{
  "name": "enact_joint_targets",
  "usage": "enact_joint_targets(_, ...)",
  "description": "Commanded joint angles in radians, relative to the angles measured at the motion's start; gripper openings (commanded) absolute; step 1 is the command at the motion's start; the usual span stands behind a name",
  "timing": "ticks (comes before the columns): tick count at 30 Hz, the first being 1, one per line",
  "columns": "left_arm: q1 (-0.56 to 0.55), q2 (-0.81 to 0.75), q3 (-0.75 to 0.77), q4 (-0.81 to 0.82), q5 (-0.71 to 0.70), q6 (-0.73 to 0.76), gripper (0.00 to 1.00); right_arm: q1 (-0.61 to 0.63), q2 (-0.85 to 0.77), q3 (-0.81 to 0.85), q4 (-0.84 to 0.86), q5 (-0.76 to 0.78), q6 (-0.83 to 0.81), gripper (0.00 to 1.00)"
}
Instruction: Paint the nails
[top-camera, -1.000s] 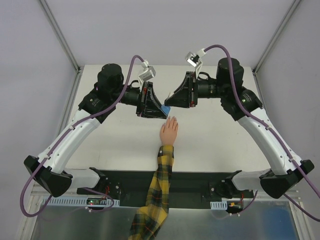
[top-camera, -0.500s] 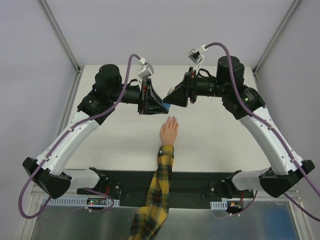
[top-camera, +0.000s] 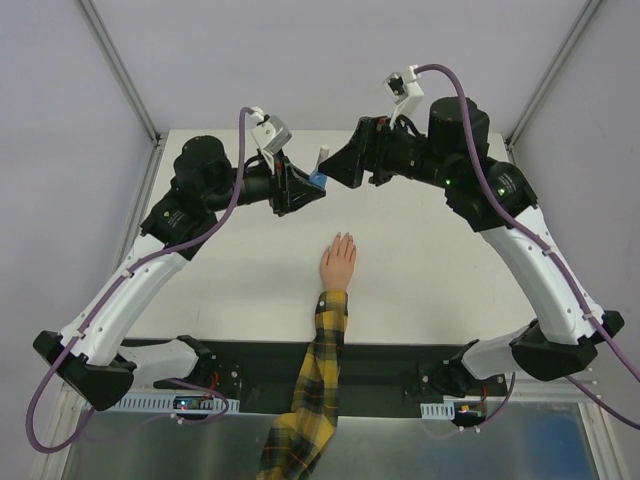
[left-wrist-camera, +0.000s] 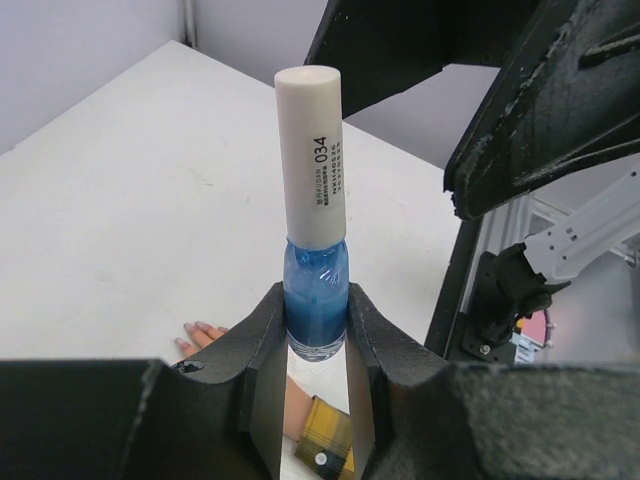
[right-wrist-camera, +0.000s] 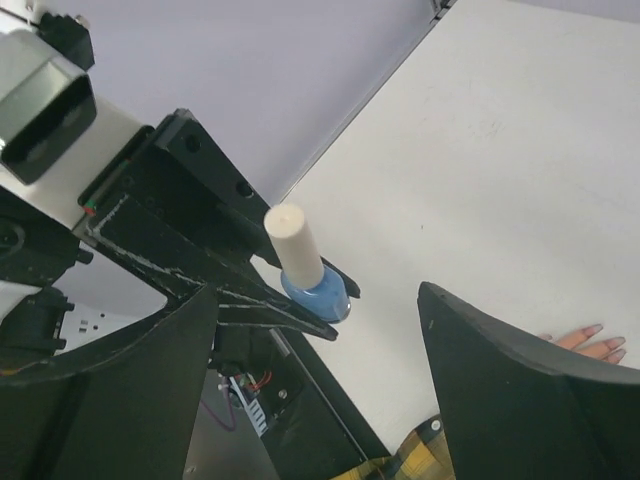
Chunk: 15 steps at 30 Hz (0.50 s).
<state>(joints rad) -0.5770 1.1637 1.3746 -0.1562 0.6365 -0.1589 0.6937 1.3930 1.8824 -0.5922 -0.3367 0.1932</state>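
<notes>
2 arms aloft: left claw (left-wrist-camera: 315, 305) clamped, right claw (right-wrist-camera: 320, 300) agape.

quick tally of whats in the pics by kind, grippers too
blue bottle, white cap: 1
peach hand, plaid sleeve: 1
grippers: 2, left gripper and right gripper
total: 4

Your white table top (top-camera: 430, 280) fills the middle of the overhead view. Above its far half, off the surface, you'll see a small blue glass bottle (top-camera: 318, 181) with a tall cream-white cylindrical cap (left-wrist-camera: 310, 150) whose label reads 034. Plain grey walls (top-camera: 330, 60) close in behind the table and on both sides. Aluminium frame posts (top-camera: 120, 70) run to its far corners. A black mounting bar (top-camera: 390, 362) lies along its near edge, with a grey metal shelf (top-camera: 400, 445) just past that edge.
</notes>
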Motion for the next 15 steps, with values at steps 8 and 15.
enact_joint_targets(8, -0.04, -0.018, 0.03, -0.009, -0.126, 0.085, 0.0, 0.056, 0.101, 0.156, -0.067, 0.15, -0.026, 0.56)
enact_joint_targets(15, -0.066, 0.005, 0.058, -0.031, -0.147, 0.11, 0.0, 0.069, 0.121, 0.17, -0.06, 0.092, -0.049, 0.33)
